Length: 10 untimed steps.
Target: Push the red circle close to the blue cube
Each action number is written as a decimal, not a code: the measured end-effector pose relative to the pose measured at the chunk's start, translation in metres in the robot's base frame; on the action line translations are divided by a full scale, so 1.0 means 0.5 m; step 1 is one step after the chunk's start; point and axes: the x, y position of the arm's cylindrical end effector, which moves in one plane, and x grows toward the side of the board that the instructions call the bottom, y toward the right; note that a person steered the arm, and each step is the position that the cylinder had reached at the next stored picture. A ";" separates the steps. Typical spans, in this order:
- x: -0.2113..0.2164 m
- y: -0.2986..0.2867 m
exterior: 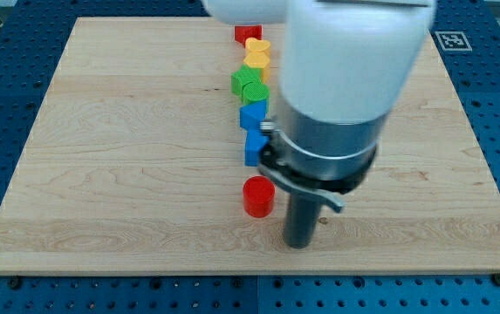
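The red circle [258,196] stands on the wooden board, below a column of blocks. Just above it is a blue cube [255,149], with a small gap between them. Another blue block [253,114] sits above that one. My tip [297,243] rests on the board to the lower right of the red circle, a short way apart from it. The arm's white and grey body hides the board to the right of the column.
The column goes on toward the view's top with a green block [249,85], a yellow block [257,59], an orange block [258,45] and a red block [247,33]. The wooden board [127,157] lies on a blue perforated table.
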 end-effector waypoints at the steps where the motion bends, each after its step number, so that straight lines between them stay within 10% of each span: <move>1: 0.000 -0.035; 10: -0.082 -0.051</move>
